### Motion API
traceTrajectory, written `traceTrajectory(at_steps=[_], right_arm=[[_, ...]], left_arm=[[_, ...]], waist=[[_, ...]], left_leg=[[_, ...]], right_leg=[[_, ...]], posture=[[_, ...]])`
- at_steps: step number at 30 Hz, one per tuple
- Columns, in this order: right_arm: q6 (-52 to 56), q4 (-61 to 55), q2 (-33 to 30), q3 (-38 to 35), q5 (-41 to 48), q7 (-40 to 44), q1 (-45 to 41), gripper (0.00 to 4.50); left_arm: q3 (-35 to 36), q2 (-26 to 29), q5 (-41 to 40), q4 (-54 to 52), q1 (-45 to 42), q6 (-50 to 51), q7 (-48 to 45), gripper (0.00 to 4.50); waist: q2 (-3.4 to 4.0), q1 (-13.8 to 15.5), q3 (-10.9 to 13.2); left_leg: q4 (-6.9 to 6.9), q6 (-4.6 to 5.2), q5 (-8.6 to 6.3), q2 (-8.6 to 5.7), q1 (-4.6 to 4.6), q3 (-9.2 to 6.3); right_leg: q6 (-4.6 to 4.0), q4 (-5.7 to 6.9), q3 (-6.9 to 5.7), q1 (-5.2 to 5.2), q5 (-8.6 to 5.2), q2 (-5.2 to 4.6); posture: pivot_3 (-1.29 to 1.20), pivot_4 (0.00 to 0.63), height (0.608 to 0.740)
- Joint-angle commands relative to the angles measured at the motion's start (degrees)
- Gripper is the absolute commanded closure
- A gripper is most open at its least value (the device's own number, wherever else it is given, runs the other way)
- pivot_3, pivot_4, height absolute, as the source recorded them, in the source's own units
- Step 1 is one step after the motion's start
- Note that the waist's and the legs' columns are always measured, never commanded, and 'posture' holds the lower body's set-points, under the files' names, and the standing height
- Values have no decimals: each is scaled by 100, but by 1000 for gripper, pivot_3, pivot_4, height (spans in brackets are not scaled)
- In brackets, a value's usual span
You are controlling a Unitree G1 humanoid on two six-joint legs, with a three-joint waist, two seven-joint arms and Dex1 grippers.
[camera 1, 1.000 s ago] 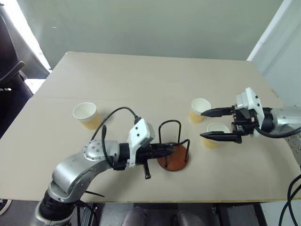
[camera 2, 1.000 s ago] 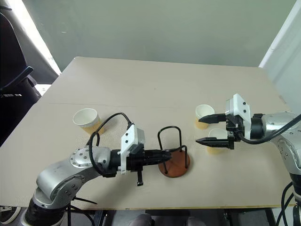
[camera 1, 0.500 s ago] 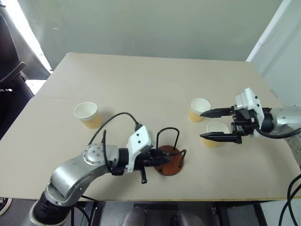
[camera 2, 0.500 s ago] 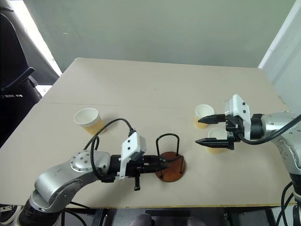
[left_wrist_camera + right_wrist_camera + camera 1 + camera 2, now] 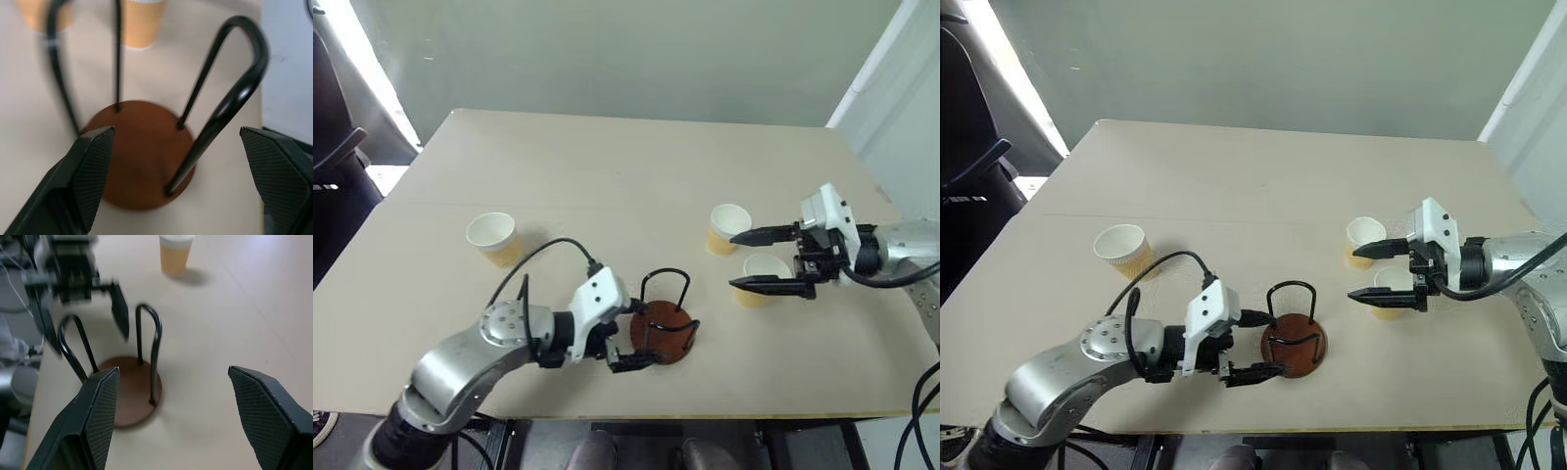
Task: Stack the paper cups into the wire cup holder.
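Observation:
The wire cup holder (image 5: 665, 331), a reddish-brown disc with black wire loops, stands upright near the table's front edge. My left gripper (image 5: 637, 339) is open just to its left, one finger on each side of the disc's near rim; its wrist view shows the disc (image 5: 139, 152) between the fingers (image 5: 88, 171). One paper cup (image 5: 494, 238) stands at the left. Two paper cups (image 5: 728, 227) (image 5: 765, 268) stand side by side at the right. My right gripper (image 5: 751, 259) hovers open by them, fingertips pointing left, nothing held.
The beige table (image 5: 607, 166) has bare room across its middle and back. A black chair (image 5: 333, 147) stands off the left edge. The right wrist view shows the holder (image 5: 129, 391), the left gripper (image 5: 83, 279) and the far cup (image 5: 175, 252).
My left gripper, shut at the holder's wire loop before, has opened and drawn back a little to the left. The holder has shifted slightly left. The right gripper has kept still.

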Motion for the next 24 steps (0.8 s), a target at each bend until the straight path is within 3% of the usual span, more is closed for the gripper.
traceTrajectory(at_steps=[1,7,12,16,21,24], right_arm=[[-304,185,-238,3,-290,209,-54,944],[-723,511,-657,235,-772,683,48,944],[-1193,846,-673,750,-1478,802,5,944],[-1309,966,-577,920,-1605,920,-82,944],[-1716,1303,-506,1238,-2150,906,-129,944],[-1774,1404,-373,1302,-2235,928,-235,1560]], left_arm=[[628,181,-397,-175,95,25,-159,37],[1934,813,-738,-107,612,63,-377,37],[2977,986,-1190,191,564,18,-435,37],[3193,1029,-1141,334,401,-123,-307,37],[2859,995,-90,658,64,-854,258,37],[2938,913,-394,558,-8,-715,266,0]], waist=[[1,0,1],[3,1,5],[2,3,9],[11,5,15],[1,0,22],[-2,-7,23]], left_leg=[[0,0,0,0,0,0],[-18,-1,0,1,0,2],[-27,-1,-1,2,0,3],[-23,-1,-1,1,1,4],[-18,-1,0,3,1,-2],[-18,-1,0,2,1,1]], right_leg=[[0,0,1,0,0,0],[0,-10,1,-1,0,1],[-1,-17,2,-1,0,1],[-2,-13,3,-1,1,-1],[-5,-8,0,-1,3,1],[-5,-10,2,-2,3,-2]], posture=[[0,150,740],[0,150,740],[0,150,740],[0,150,740],[0,150,740],[0,150,740]])
